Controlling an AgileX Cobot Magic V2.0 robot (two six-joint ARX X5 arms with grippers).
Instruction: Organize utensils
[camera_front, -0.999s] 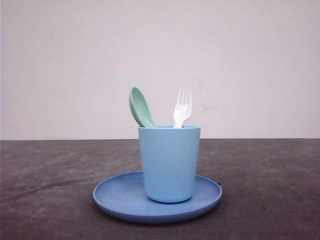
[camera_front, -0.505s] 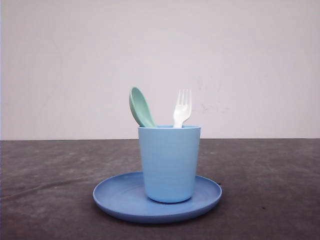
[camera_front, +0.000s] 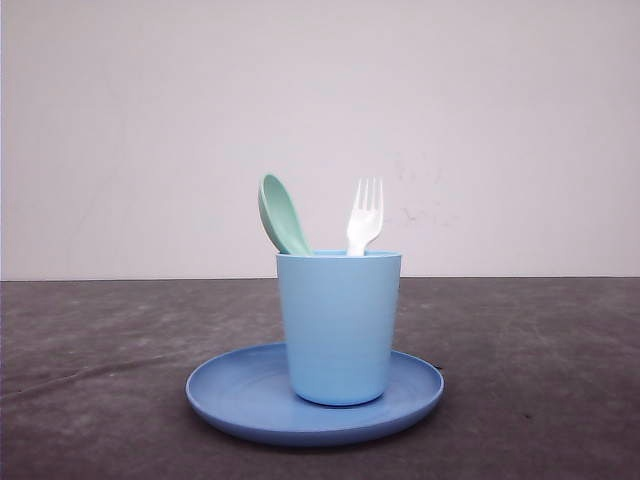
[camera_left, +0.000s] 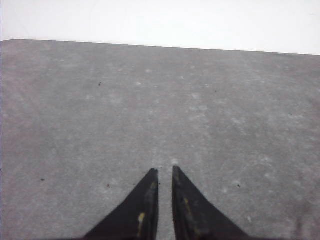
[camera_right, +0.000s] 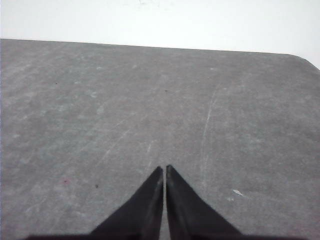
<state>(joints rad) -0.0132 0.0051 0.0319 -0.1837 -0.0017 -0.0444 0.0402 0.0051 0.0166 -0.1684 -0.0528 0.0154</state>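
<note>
In the front view a pale mint-green spoon (camera_front: 281, 215) and a white fork (camera_front: 364, 217) stand upright in a light blue cup (camera_front: 339, 325), bowl and tines up; the cup hides their handles. The spoon leans to the left, the fork stands on the right side. The cup sits on a round blue plate (camera_front: 225, 392) in the middle of the table. My left gripper (camera_left: 164, 171) hovers over bare grey tabletop, shut with only a thin slit between its black fingers. My right gripper (camera_right: 164, 168) is likewise shut over bare tabletop. Neither holds anything.
The dark grey table (camera_front: 520, 360) runs back to a plain white wall (camera_front: 500, 120). Its far edge and a rounded corner (camera_right: 305, 59) show in the right wrist view.
</note>
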